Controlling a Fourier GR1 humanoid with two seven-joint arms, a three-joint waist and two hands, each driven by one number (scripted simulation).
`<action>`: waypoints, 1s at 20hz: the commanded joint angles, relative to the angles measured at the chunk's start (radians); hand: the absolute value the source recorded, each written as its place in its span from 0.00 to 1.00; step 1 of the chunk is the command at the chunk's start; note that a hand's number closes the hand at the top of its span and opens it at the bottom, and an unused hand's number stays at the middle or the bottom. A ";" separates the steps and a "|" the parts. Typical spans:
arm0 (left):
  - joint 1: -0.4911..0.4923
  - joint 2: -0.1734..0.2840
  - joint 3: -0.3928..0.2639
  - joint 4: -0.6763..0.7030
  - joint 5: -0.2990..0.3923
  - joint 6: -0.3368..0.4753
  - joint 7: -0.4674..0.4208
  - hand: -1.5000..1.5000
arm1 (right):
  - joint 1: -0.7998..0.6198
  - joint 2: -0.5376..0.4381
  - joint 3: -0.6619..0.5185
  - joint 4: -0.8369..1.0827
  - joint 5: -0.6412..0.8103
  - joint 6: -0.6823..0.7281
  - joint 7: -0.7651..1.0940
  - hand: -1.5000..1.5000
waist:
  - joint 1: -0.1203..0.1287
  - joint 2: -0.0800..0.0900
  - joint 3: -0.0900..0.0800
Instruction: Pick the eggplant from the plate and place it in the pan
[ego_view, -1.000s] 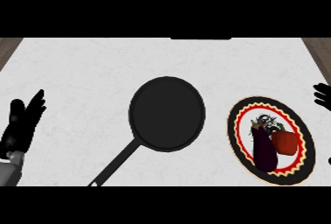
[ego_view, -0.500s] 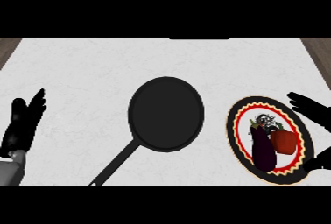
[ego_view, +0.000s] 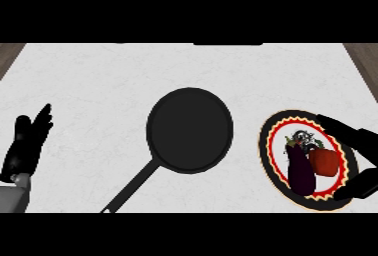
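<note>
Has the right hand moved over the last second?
Yes. The black right hand has come in from the right edge, leftward over the round patterned plate, fingers spread beside the red pepper.

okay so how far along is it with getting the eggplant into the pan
Nothing is moved yet: the eggplant lies on the plate beside a red pepper. In hand: the right hand is open over the plate's right side, not closed on anything. Left: grasp, lift, place it in the pan. The left hand rests at the left edge.
</note>
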 joint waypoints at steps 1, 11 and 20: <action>-0.041 -0.025 0.048 0.067 -0.032 -0.051 -0.009 0.50 | -0.031 0.062 0.000 -0.001 0.048 -0.001 0.028 0.00 | -0.002 0.000 0.000; 0.073 -0.049 0.108 -0.123 -0.073 -0.103 0.052 0.50 | -0.030 0.137 -0.037 -0.016 0.098 0.017 0.033 0.00 | 0.002 -0.001 0.000; -0.002 -0.118 0.129 -0.120 -0.156 -0.090 0.116 0.50 | -0.034 0.196 -0.006 0.016 0.207 0.015 0.046 0.00 | 0.000 0.000 0.000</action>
